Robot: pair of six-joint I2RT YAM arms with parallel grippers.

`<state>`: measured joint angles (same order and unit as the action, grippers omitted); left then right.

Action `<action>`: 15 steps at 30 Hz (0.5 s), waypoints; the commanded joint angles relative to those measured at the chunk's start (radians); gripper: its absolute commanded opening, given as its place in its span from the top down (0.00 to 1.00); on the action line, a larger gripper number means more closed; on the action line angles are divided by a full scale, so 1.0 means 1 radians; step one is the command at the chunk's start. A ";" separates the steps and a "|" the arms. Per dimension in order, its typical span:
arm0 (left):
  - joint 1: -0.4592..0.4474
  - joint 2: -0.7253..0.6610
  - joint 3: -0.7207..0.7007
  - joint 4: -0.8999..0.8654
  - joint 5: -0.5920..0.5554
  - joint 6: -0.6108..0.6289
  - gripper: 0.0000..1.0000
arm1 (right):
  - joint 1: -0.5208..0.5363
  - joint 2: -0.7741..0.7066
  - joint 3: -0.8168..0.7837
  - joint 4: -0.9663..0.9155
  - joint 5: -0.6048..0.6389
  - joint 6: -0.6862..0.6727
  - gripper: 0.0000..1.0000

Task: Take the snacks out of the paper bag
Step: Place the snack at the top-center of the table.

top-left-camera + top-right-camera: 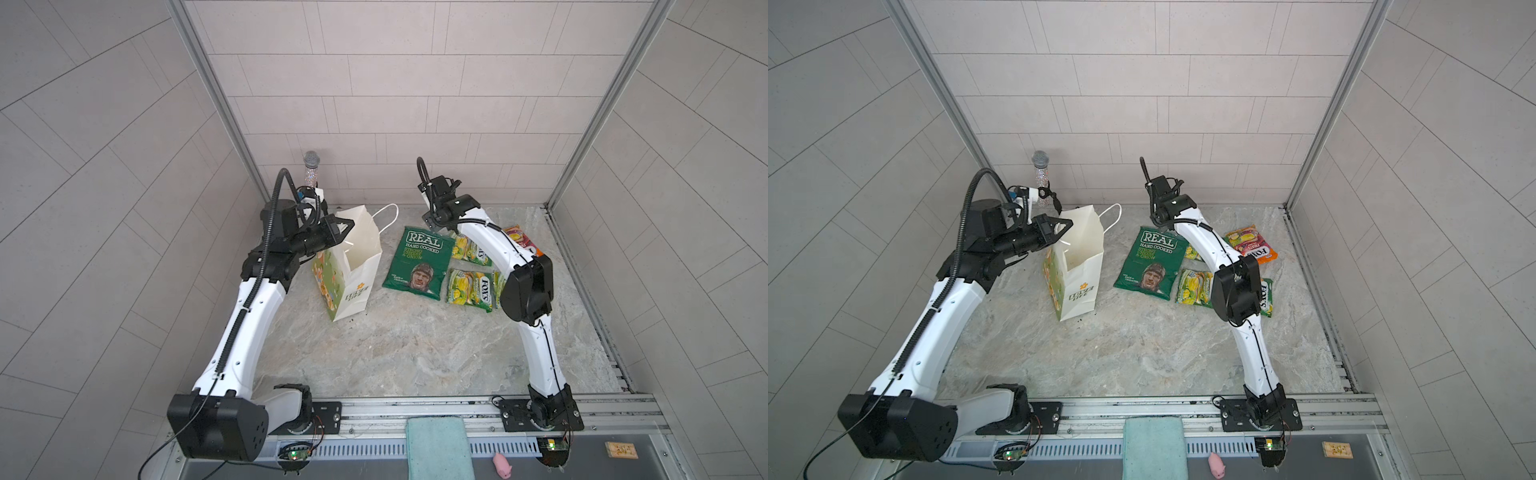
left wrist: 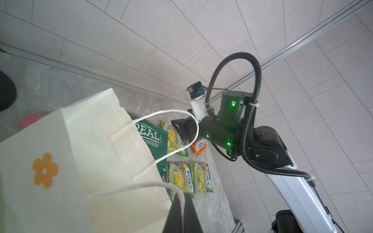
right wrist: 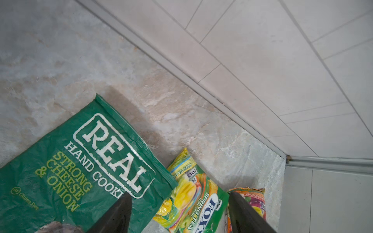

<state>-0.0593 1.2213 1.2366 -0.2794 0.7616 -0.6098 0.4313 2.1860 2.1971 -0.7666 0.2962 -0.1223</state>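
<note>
my left gripper (image 2: 182, 201) is clamped shut on a cord handle (image 2: 149, 183) of the paper bag (image 1: 353, 286), i judge so that the bag stands upright with its mouth open and cannot tip. my right gripper (image 3: 179, 198) hovers with its jaws wide apart and nothing between them, over the far end of the crisp bag (image 1: 417, 264), which lies flat on the table (image 1: 395, 353) just beside the paper bag. to its right lie the yellow-green fox's packets (image 1: 469, 289) and the orange-red packet (image 1: 1252, 245), side by side rather than stacked. i see no packet inside the bag, though its bottom is hidden, so i judge the task barely begun.
</note>
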 commanded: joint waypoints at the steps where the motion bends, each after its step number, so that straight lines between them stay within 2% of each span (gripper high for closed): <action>1: -0.005 0.016 0.026 0.078 0.060 -0.045 1.00 | -0.006 -0.094 -0.065 0.015 -0.022 0.048 0.23; 6: -0.007 0.012 0.032 0.109 0.073 -0.078 1.00 | -0.027 -0.188 -0.182 0.061 -0.022 0.056 0.23; 15: -0.019 0.010 0.021 0.201 0.123 -0.174 1.00 | -0.055 -0.258 -0.247 0.078 -0.023 0.061 0.23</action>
<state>-0.0692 1.2400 1.2377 -0.1547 0.8448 -0.7422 0.3832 1.9823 1.9598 -0.7002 0.2707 -0.0772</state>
